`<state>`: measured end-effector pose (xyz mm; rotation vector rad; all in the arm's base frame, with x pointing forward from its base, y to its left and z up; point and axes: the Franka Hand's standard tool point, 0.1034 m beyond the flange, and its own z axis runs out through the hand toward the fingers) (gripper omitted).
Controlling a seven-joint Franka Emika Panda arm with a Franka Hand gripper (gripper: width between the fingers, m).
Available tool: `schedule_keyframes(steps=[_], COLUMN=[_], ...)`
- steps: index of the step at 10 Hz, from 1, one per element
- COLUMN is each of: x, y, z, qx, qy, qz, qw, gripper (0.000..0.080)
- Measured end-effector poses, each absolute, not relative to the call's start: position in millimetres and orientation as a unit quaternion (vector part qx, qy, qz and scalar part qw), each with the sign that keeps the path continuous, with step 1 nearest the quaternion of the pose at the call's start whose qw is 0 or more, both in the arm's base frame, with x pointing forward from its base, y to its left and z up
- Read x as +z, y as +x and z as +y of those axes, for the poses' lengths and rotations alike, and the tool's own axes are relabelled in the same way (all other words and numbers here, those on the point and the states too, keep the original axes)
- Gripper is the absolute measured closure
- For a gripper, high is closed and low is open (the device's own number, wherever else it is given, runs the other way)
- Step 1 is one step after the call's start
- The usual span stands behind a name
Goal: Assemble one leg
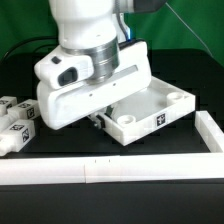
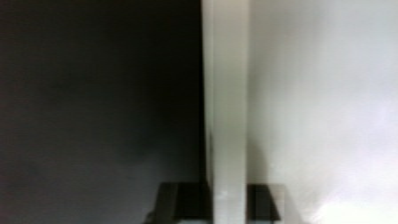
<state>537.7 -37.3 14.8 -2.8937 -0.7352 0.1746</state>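
The arm's broad white hand fills the middle of the exterior view. It is bent low over the near corner of the white panel [image 1: 152,108] towards the exterior view's left. The panel is a square, tray-like piece that lies flat on the black table [image 1: 185,200]. It has a raised rim, a round socket [image 1: 178,96] in its corner towards the exterior view's right, and a black-and-white tag on its front wall.

Only a dark scrap of the pincer [image 1: 99,121] shows under the hand, right at that panel corner. The wrist view is closer. There the pincer [image 2: 222,203] straddles the panel's upright rim, with one dark fingertip [image 2: 183,202] on the table side and the other on the tray side. No gap shows between either fingertip and the white wall, so the pincer looks closed onto the rim, parted only by the wall's thickness. The picture is soft, so this cannot be read more finely. The panel's pale floor [image 2: 329,100] lies to one side of the wall and the dark table [image 2: 89,100] to the other.

The legs [image 1: 12,133] lie in a small cluster on the table at the exterior view's left edge. They are chunky white posts with square tags. They are beside the hand's housing, apart from the panel, and nothing holds them.

A long white rail [image 1: 110,171] runs across the front of the table, and a second length [image 1: 210,133] turns back along the exterior view's right.
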Motion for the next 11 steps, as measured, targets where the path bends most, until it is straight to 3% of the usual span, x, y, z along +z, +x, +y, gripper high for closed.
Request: schedule_keyframes(steps=[4,5,7,9,11], x=[13.5,13.3,9.8,11.1,9.7], y=[538,542,553,570,568], z=[-37,-38,-38,-46,-44], qx=[0.058,0.049,0.051,0.052,0.052], qy=[-0.969,-0.981,-0.993,-0.994,-0.994], qz=[-0.230,-0.175,-0.086,-0.053,-0.055], qw=[0.073,0.063,0.062,0.084,0.084], gripper=[0.0744,0.0744,0.0744,0.0744,0.0744])
